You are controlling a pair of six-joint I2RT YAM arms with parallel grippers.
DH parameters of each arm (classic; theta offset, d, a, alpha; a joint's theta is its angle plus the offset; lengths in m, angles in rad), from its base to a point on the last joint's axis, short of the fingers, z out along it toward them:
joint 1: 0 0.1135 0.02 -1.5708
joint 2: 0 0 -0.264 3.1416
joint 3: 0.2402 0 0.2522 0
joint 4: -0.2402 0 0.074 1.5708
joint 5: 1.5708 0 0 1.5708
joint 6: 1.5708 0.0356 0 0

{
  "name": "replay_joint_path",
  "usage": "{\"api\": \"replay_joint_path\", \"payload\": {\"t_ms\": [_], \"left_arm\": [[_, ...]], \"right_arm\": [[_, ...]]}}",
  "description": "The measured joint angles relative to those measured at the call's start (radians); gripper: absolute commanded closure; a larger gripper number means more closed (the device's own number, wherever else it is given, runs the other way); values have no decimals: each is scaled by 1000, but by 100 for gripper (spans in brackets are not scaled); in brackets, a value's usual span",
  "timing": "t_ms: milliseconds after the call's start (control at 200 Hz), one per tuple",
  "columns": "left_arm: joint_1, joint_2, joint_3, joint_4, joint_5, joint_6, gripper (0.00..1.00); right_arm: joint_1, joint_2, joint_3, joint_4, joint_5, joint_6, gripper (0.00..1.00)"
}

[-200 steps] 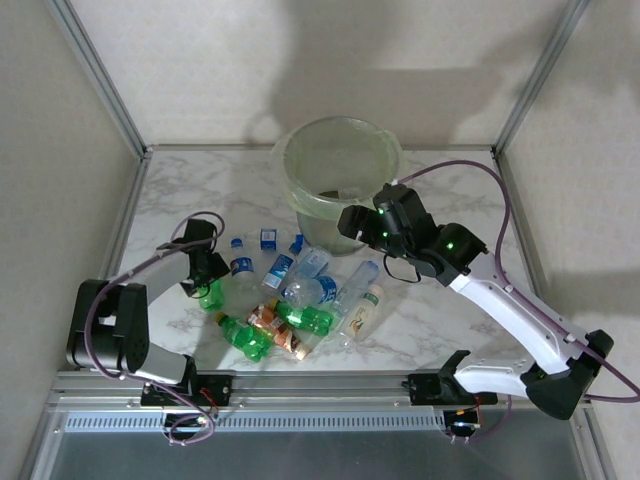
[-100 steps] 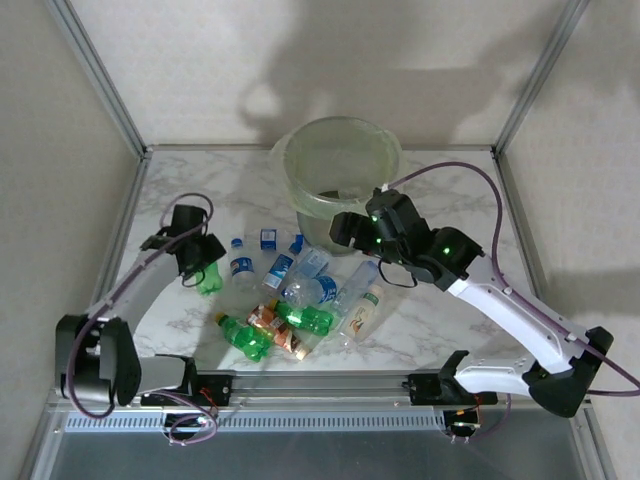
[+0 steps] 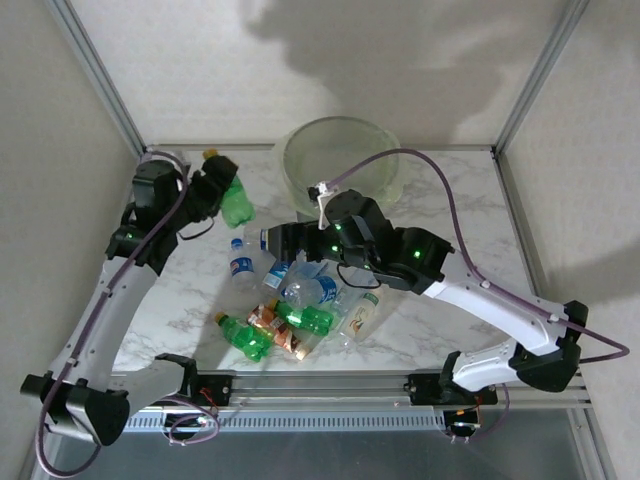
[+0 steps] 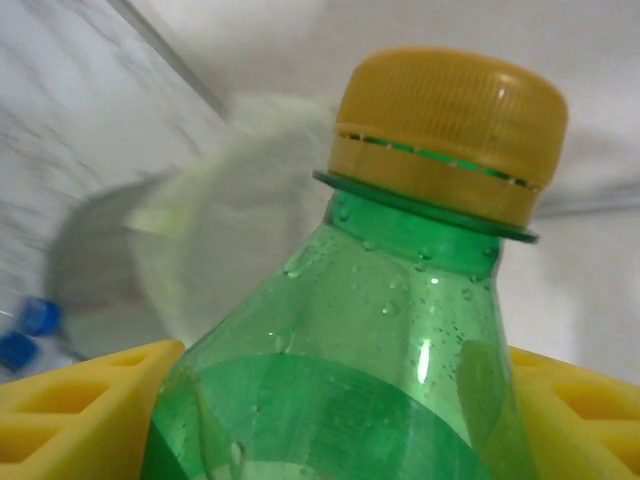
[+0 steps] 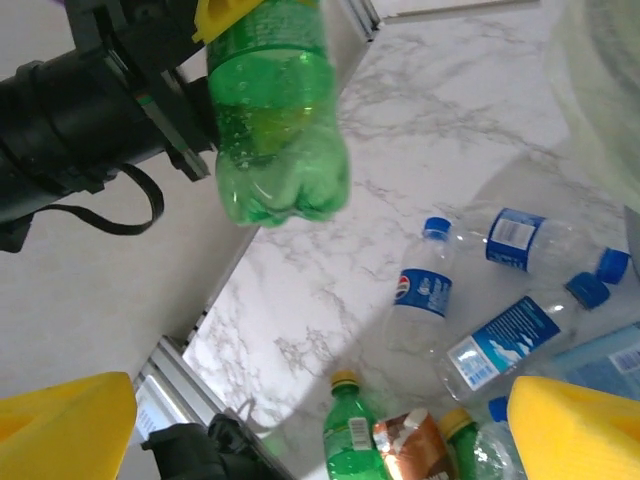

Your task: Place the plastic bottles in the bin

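My left gripper (image 3: 222, 190) is shut on a green bottle (image 3: 236, 203) with a yellow cap (image 4: 450, 130), held in the air left of the bin (image 3: 340, 122). The yellow fingers (image 4: 70, 400) clamp the bottle's body (image 4: 340, 400). My right gripper (image 3: 278, 240) hangs open and empty over the pile of bottles, its yellow fingertips (image 5: 60, 420) wide apart. Below it lie a clear Pepsi bottle (image 5: 425, 290), blue-labelled clear bottles (image 5: 500, 340), a green bottle (image 5: 350, 430) and an orange-labelled one (image 5: 410, 445). The held green bottle (image 5: 275, 110) shows above them.
The pile of bottles (image 3: 300, 305) lies on the marble table between the arms, in front of the bin. Metal frame posts (image 3: 100, 80) and white walls bound the table at left, back and right. The right arm's cable (image 3: 440, 190) arcs beside the bin.
My left arm has lifted the green bottle off the table, up and back beside the bin. My right gripper has swung left from the bin to above the pile and opened wider.
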Motion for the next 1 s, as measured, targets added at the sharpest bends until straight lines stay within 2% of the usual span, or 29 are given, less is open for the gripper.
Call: {"api": "replay_joint_path", "payload": {"t_ms": [165,561,1001], "left_arm": [[-100,26,31,92,59,-69,31],[-194,69,31,248,155,-161,31],[-207,78,24,340,194,-202,33]], "right_arm": [[0,23,48,0,0,-14,1],[0,64,103,-49,36,-14,2],[-26,56,95,-43,36,9,9]]}}
